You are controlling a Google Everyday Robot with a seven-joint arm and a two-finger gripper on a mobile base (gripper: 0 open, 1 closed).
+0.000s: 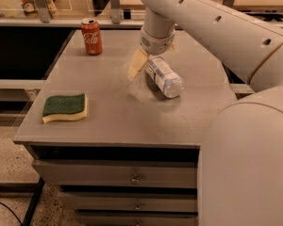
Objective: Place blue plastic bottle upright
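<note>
The blue plastic bottle (165, 77), clear and ribbed with a white-bluish label, lies on its side on the grey table (118, 112), right of centre. My gripper (150, 65) hangs from the white arm over the bottle's far end. One yellowish finger (137, 63) stands just left of the bottle, with a small gap at its tip. The other finger is mostly hidden behind the bottle and the wrist. The jaws look spread on either side of the bottle's far end. The bottle's cap is not visible.
A red Coca-Cola can (91, 36) stands upright at the table's back left. A green and yellow sponge (65, 107) lies near the front left edge. The white arm (217, 27) crosses the back right. Drawers (132, 175) sit under the tabletop.
</note>
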